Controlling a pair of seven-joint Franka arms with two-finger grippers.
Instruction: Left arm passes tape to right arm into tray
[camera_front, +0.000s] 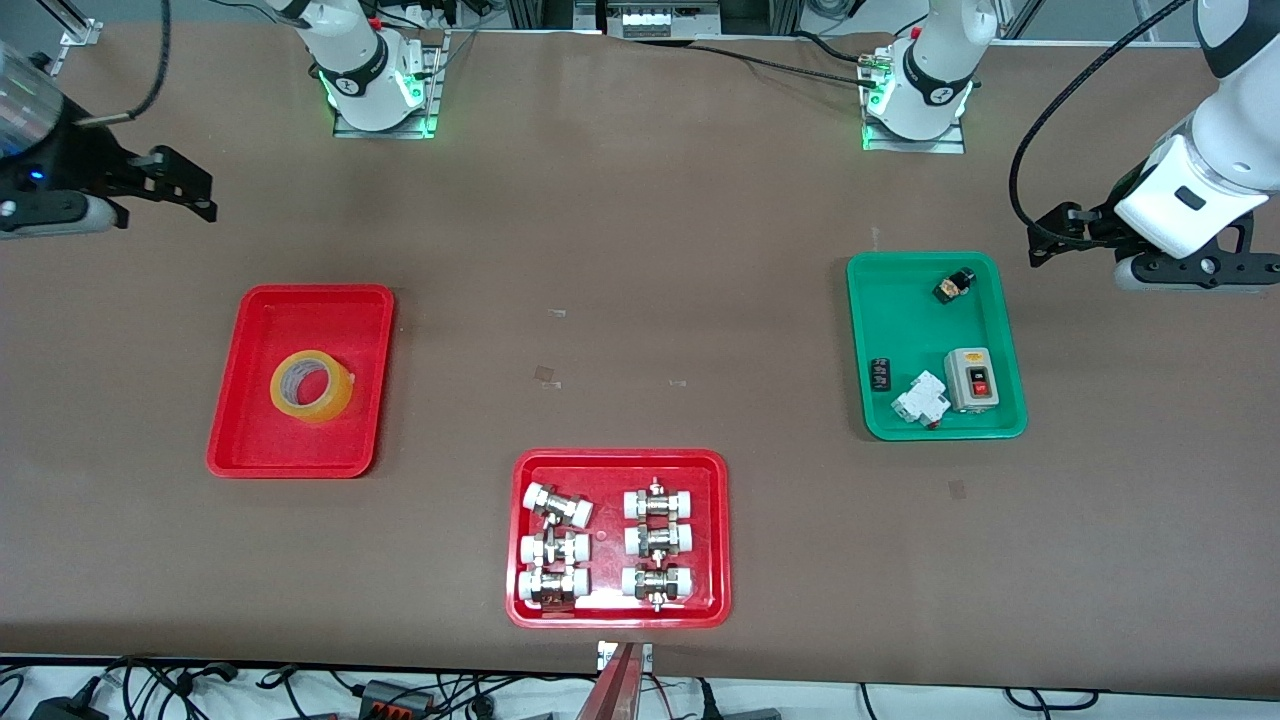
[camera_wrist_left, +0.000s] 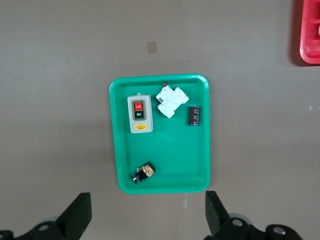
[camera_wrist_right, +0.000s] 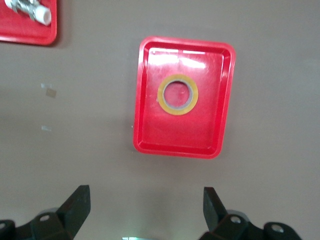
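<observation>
- We see the tape (camera_front: 311, 386), a translucent yellow roll with a pale inner ring, lying flat inside the plain red tray (camera_front: 240, 440), roughly at its middle; from the right wrist view the roll (camera_wrist_right: 177, 94) shows as a yellow ring on the tray (camera_wrist_right: 150, 135).
- Taking that tray as our landmark: a second red tray (camera_front: 715, 530) with white-capped metal fittings (camera_front: 556, 506) sits nearer the front camera and toward the left arm's end.
- A green tray (camera_front: 900, 320) lies well apart, toward the left arm's end, holding a grey switch box (camera_front: 972, 380), a white breaker (camera_front: 920, 400) and two small dark parts.
- Nothing covers or touches the tape.
- The right gripper (camera_front: 175, 185) hangs above bare table just past the plain tray's edge nearest the robot bases, jaws spread wide and holding nothing (camera_wrist_right: 145, 210).
- The left gripper (camera_front: 1050, 235) hovers beside the green tray, also spread wide and empty (camera_wrist_left: 147, 215).
</observation>
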